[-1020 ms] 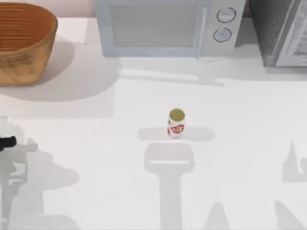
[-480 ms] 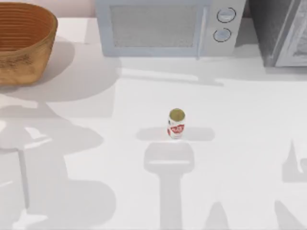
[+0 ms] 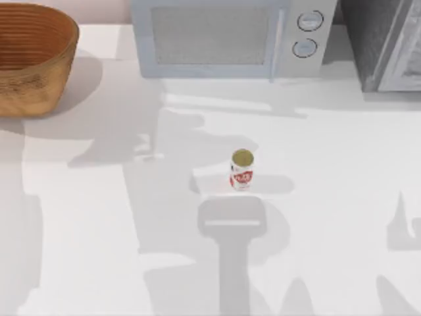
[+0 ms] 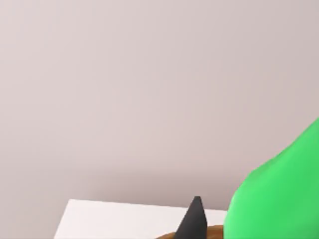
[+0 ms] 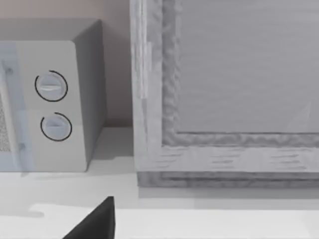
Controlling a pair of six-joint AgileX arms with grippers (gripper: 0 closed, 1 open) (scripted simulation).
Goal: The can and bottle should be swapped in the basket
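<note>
The basket [image 3: 29, 56] sits at the table's [image 3: 329, 164] far left corner. The can [image 3: 242, 170] stands upright mid-table. In the left wrist view, the green bottle [image 4: 279, 194] is right beside a dark finger [image 4: 194, 219]; I cannot tell if the grip is closed.

basket [image 3: 33, 62]: brown woven wicker, ribbed | can [image 3: 242, 170]: dull gold top, red label | bottle [image 4: 281, 194]: glossy green | table [image 3: 329, 197]: smooth matt white
</note>
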